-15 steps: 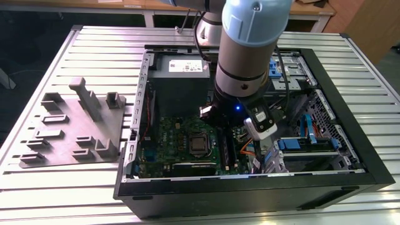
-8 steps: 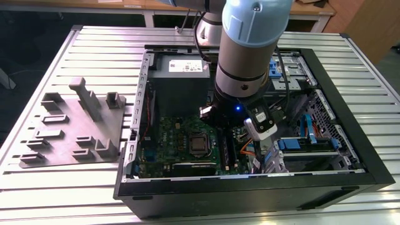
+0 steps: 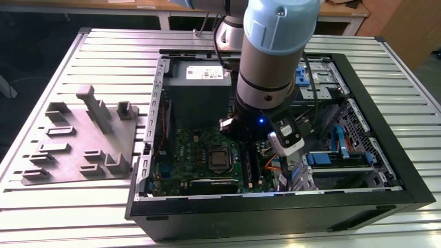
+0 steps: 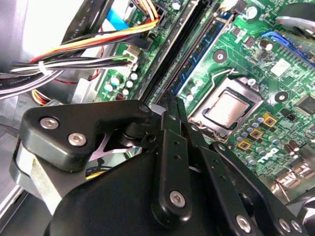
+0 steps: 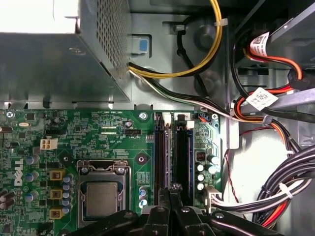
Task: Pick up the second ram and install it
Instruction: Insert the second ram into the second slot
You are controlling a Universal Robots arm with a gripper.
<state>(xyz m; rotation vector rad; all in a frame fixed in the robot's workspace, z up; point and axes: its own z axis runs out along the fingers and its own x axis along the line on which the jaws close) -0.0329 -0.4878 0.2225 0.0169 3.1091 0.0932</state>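
My gripper [image 5: 172, 191] is down inside the open computer case [image 3: 276, 205], over the memory slot rails [image 5: 182, 152] beside the processor socket. Its black fingers [image 4: 170, 105] are closed together. Between them is the top edge of a thin dark board standing edge-on in the rail, which I take to be the second ram [image 5: 167, 157]. The board runs along the rail away from the fingertips, and the gripper hides its near end. In the exterior view the arm [image 3: 269, 77] reaches straight down into the middle of the case.
The silver processor [image 5: 101, 199] sits in its socket next to the slots. The metal power supply box [image 5: 54, 54] lies beyond the board. Cable bundles [image 5: 290, 182] crowd the other side of the slots. A grey parts tray [image 3: 79, 139] lies on the table at the exterior view's left.
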